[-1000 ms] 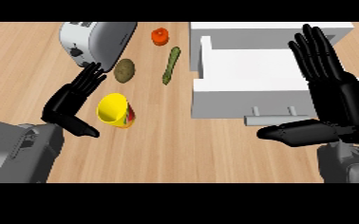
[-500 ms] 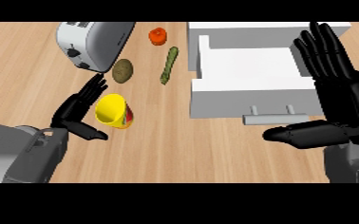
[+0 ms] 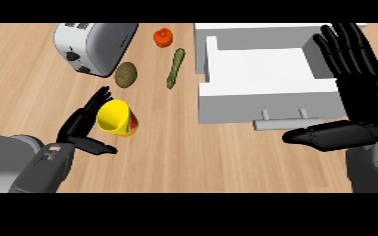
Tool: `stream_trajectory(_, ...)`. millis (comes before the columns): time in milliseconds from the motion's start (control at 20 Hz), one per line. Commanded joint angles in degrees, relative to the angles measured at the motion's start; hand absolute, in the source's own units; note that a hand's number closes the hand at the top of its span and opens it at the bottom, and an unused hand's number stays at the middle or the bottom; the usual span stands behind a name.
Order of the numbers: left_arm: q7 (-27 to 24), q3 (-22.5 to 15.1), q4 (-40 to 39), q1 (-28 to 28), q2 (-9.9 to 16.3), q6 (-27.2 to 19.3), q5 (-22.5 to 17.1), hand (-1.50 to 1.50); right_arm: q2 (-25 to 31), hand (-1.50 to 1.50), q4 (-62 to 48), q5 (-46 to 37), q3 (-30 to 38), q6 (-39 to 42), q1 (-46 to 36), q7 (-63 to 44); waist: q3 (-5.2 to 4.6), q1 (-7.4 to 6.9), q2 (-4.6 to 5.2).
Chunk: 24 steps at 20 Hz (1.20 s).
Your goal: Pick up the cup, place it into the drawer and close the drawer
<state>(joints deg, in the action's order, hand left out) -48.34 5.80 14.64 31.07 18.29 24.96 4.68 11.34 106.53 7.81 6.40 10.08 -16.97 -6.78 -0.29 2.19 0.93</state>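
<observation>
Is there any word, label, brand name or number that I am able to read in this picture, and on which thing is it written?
None can be read.
Yellow cup: a red and green patch on its side, no letters to make out.
Toaster: small dark knobs, no marking legible.
Drawer: plain white, no text.

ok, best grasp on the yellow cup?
Take the yellow cup round its side wall, from its left: the left hand is already beside it, fingers open. It looks tilted, mouth facing up-left, so a side wrap probably suits better than pinching the rim.
</observation>
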Motion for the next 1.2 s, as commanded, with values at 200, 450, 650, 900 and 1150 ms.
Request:
stream_trajectory(200,-9.0,-0.4,-3.3,1.1,-0.4,4.5,1.3,-1.50,-0.4,-1.50,1.0,-0.3,-0.8,0.0,0.3,-0.4,-0.04,0.36,0.11)
stream_trajectory(450,-7.5,-0.4,-5.1,3.8,-2.9,1.6,1.7,-1.50,-1.2,-1.50,1.1,-1.4,-1.8,-1.2,-1.2,-1.2,-0.08,0.67,0.27)
stream_trajectory(650,-11.1,-0.8,-4.6,2.3,-2.9,4.4,1.9,-1.50,0.1,-1.50,-0.4,1.0,0.0,1.2,0.2,0.0,-0.05,0.57,0.24)
stream_trajectory(900,-9.1,-0.3,-5.1,3.8,-6.4,7.4,0.7,-1.50,0.0,-1.50,-0.5,-0.2,-0.2,-0.5,-2.2,-2.0,-0.10,0.49,0.25)
stream_trajectory(1150,-13.6,-1.8,-1.7,3.5,-4.9,9.5,1.7,1.50,1.1,-1.50,-0.6,0.2,0.6,0.2,-2.1,-2.2,-0.08,0.29,0.08)
